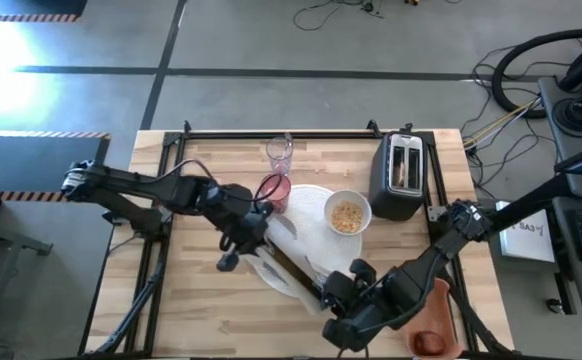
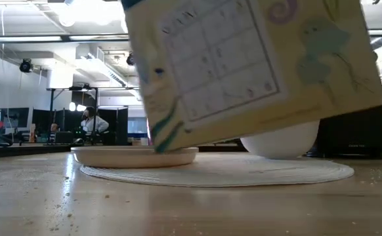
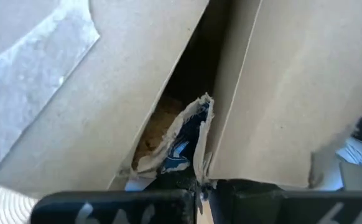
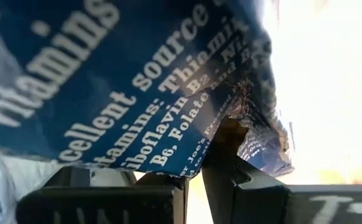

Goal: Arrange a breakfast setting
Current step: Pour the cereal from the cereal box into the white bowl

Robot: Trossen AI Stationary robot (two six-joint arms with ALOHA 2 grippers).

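the left gripper [image 1: 256,228] sits over the middle of the table [image 1: 201,310], its fingers [image 3: 119,208] pinched tight on the torn top flap of a cereal box [image 1: 293,262]. the open mouth of the box faces that wrist camera, with brown cereal showing inside. the right gripper [image 1: 339,296] is at the near side of the table, right of centre, clamped narrow on the torn edge of the box's blue printed panel [image 4: 106,81]. so the box hangs tilted between the two grippers, over the near left part of the large white round placemat [image 1: 311,195]; from table height one lower corner of the box [image 2: 243,65] dips down to the smaller pale plate [image 2: 135,156], though whether they touch i cannot tell.

the small white bowl [image 1: 347,213] stands on the right part of the large placemat, holding cereal, just right of the box and just left of the black toaster [image 1: 400,175]. the pink tumbler [image 1: 273,190] stands at the far left rim of the large placemat, close to the left gripper on its far side. the clear glass [image 1: 279,154] stands beyond the tumbler, toward the far edge. an orange-red tray [image 1: 433,320] lies at the near right corner, under the right arm. a person [image 2: 94,122] shows far off in the room behind.
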